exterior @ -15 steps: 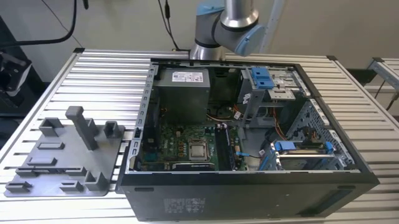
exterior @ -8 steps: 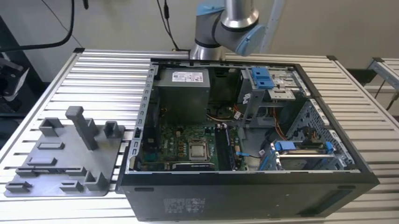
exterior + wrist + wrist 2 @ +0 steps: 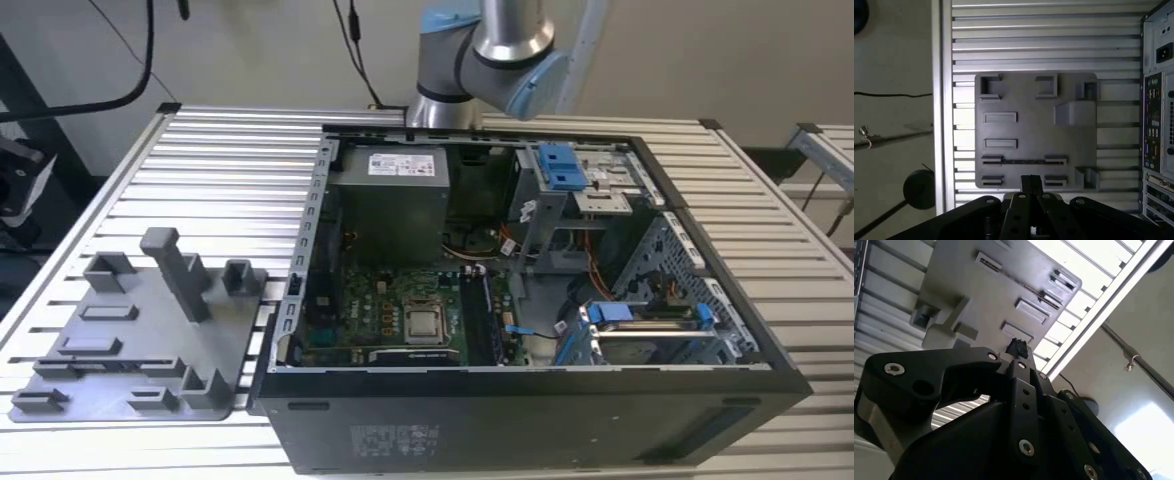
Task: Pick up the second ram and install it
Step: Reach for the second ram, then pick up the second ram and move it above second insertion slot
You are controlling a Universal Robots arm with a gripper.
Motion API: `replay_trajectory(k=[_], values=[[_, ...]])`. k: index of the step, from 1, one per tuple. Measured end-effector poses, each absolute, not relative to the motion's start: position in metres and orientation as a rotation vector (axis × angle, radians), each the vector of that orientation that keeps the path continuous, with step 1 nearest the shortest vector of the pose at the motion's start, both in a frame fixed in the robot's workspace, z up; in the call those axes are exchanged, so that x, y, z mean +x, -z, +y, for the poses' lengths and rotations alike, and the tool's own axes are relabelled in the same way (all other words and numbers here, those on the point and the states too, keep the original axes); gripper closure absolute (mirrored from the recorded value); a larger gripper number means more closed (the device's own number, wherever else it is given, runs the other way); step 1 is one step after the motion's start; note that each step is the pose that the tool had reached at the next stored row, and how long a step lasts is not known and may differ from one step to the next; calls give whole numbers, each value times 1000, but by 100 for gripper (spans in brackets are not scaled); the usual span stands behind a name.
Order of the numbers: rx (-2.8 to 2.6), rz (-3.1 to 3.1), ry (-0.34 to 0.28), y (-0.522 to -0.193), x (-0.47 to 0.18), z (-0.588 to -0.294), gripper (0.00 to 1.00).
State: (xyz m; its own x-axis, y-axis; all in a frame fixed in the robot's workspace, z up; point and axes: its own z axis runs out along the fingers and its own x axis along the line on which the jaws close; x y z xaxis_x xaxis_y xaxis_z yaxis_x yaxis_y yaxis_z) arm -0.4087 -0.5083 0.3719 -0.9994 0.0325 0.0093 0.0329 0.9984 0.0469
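- The tool [image 3: 1030, 184] hangs above the grey holder tray [image 3: 1074, 85]. Its fingers are together with nothing seen between them, and it touches no part.
- The second ram [image 3: 1024, 161] seems to be the thin dark strip standing on edge between 2 pairs of brackets [image 3: 991, 160], close to the tool tip in the first wrist view.
- In the exterior view the tray lies on the slatted surface [image 3: 227, 160], at 9 o'clock from the open computer case [image 3: 534, 420].
- Risk: fingers lowered while together would strike the stick's top edge instead of straddling it.
- Risk: an off-centre grip could tilt the stick and jam it in the brackets, or drag the tray up if nothing fastens it.
- Risk: at the memory slots [image 3: 478, 315], at 5 o'clock from the power supply [image 3: 387, 210], a crooked stick could miss its slot, and the wires [image 3: 470, 255] at the slots' 12 o'clock could snag.
- Writing: a white label [image 3: 407, 162] on the power supply and a printed panel [image 3: 400, 440] on the case's outer wall carry print. None shows on the tray or the stick.
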Motion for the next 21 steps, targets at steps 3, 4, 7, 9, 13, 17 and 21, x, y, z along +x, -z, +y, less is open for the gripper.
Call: replay_trajectory(k=[3, 4, 7, 9, 13, 17, 21], values=[[-51, -3132, 74, -372, -409, -512, 89], [-51, -3132, 74, -372, -409, -513, 89], [-51, -3132, 74, -371, -409, -515, 89], [-52, -3132, 74, -371, -409, -515, 89], [-51, -3132, 74, -371, -409, -515, 89], [-51, -3132, 73, -371, -409, -515, 89], [-51, -3131, 73, -371, -409, -515, 89]])
